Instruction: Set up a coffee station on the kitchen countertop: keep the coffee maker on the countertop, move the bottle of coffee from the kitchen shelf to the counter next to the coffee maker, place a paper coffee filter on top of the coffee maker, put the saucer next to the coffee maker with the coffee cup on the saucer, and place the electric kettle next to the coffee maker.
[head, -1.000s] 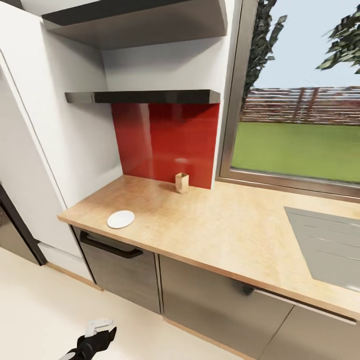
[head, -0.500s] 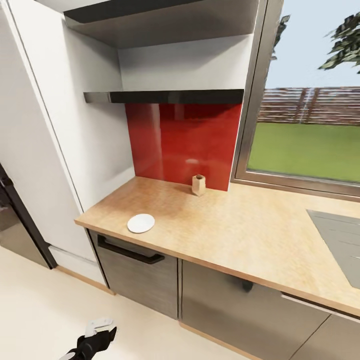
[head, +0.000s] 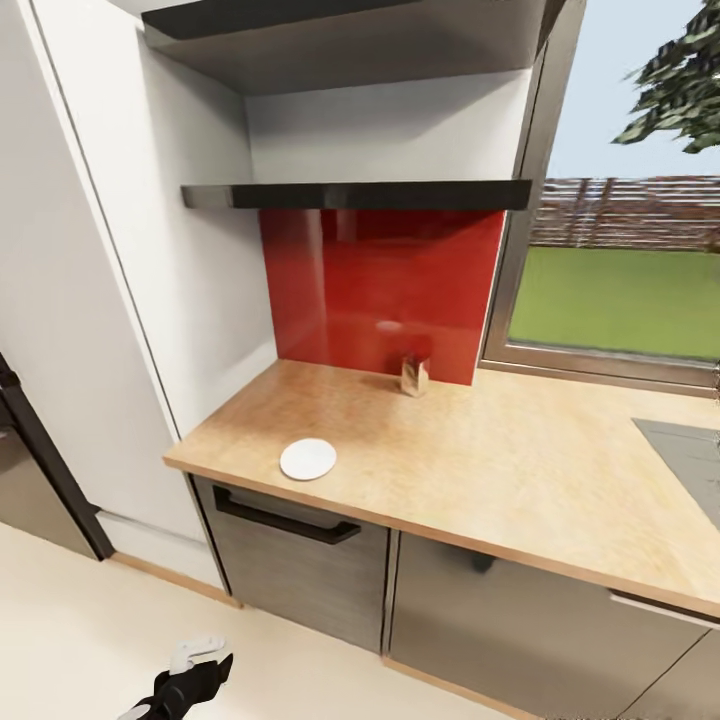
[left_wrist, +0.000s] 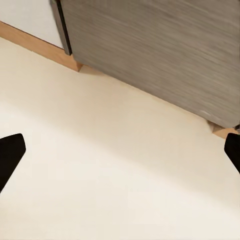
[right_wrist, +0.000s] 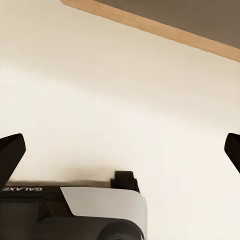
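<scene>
Countertop (head: 520, 470) cut off right; saucer (head: 308, 459) near front edge

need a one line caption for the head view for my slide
Head view: a white saucer lies near the left end of the kitchen countertop, with a small container by the red backsplash.

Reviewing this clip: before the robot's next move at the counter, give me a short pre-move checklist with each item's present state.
1. Saucer on the kitchen countertop, near its front edge: ok.
2. Coffee cup on the saucer: not ok, the saucer is bare.
3. Left gripper free: ok, fingers wide apart over the floor, nothing between them.
4. Right gripper free: ok, open over the floor, empty.
5. Small brown container by the red backsplash: cannot tell what it is.
6. Lower shelf contents: cannot tell, seen from below.
</scene>
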